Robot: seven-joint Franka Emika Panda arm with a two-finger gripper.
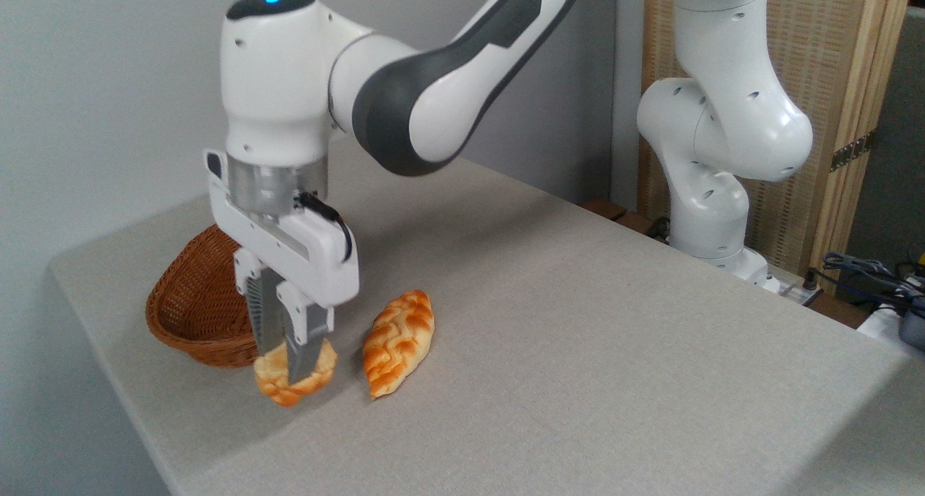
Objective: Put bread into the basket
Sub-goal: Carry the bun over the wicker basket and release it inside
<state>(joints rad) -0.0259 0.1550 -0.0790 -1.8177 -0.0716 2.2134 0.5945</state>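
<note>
Glossy white arm [470, 62] with dark grey joint panels, blue light on top, silver wrist ring, black cable, white gripper [283, 351] with ridged metal fingers [260, 315]

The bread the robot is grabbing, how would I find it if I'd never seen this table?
Look at the grey table and find the brown woven basket near its left edge. Right in front of the basket, the robot's fingers are closed on a small round bun. The braided loaf to its right is longer, pointed and lies alone.

Tight near the basket, open to the right

The braided loaf [398, 340] lies just right of the basket [195, 304]; the table [614, 351] beyond is bare.
</note>
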